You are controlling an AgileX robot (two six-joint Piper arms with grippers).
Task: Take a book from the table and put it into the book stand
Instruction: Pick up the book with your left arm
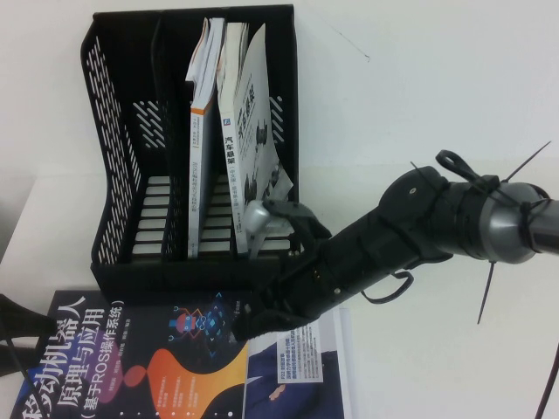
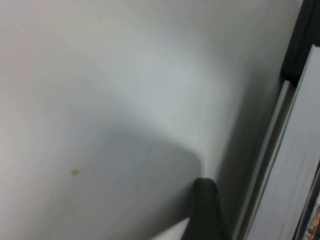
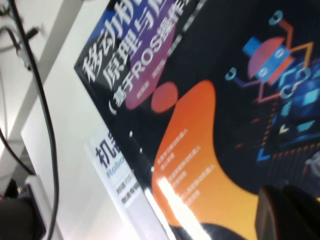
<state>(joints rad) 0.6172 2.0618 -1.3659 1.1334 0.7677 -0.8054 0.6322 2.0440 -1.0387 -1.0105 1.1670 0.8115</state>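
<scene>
The book (image 1: 131, 362), dark navy with a white Chinese title and an orange and purple graphic, lies flat on the white table (image 1: 419, 105) at the front left. It fills the right wrist view (image 3: 210, 100). My right gripper (image 1: 251, 325) reaches in from the right and sits low over the book's right edge, its two fingertips (image 3: 272, 212) pressed together above the orange part of the cover. The black mesh book stand (image 1: 118, 175) stands behind the book, with white books in its right-hand slots. My left gripper (image 2: 205, 215) hovers over bare table beside a book's page edge (image 2: 290, 165).
A white-cover book (image 1: 306, 362) with a suited man lies under the dark book's right side, below my right arm. Its white edge shows in the right wrist view (image 3: 117, 175). White and grey books (image 1: 236, 131) lean in the stand. The stand's left slot (image 1: 148, 201) holds nothing.
</scene>
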